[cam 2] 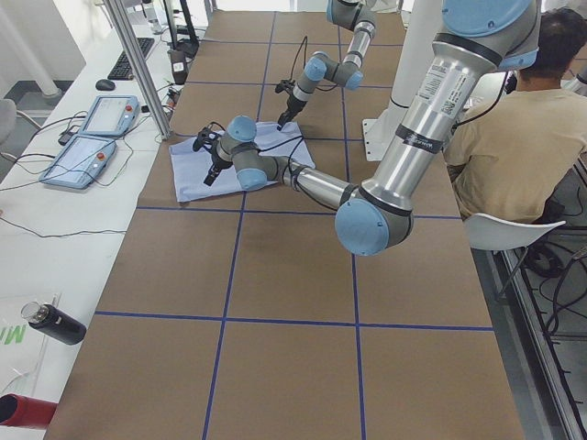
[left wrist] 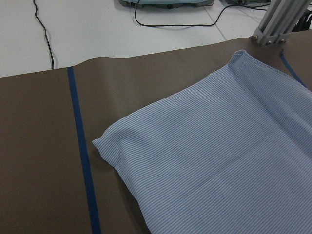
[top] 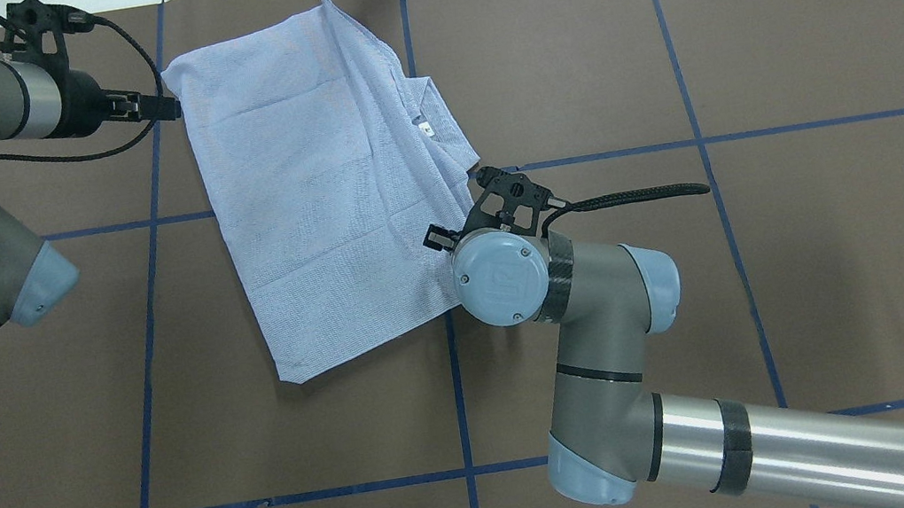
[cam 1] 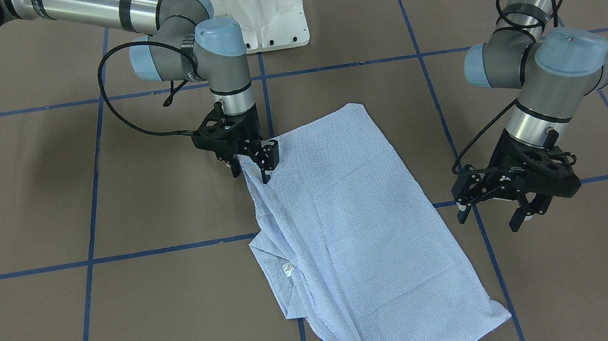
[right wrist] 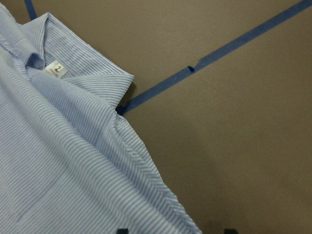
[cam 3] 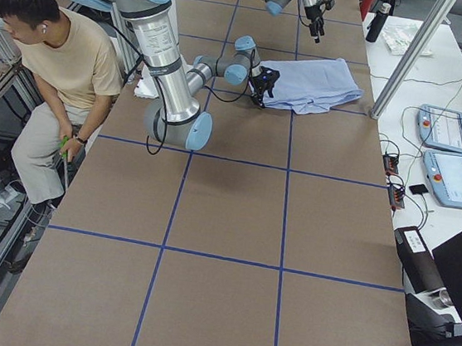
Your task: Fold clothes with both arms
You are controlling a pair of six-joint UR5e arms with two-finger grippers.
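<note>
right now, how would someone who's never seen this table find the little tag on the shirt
On the brown table with the blue tape grid lies a striped light-blue shirt. Find its collar on the edge nearer the right arm; the tag is the small white square just inside it, the only plain white spot on the cloth.

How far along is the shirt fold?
Done: the shirt lies as a long folded panel, no sleeves showing, collar out at one side. In hand: the right gripper straddles the edge near the collar, jaws apart, no grip yet; the left gripper hangs open beside the far corner, off the cloth. Left: probably a crosswise fold.
</note>
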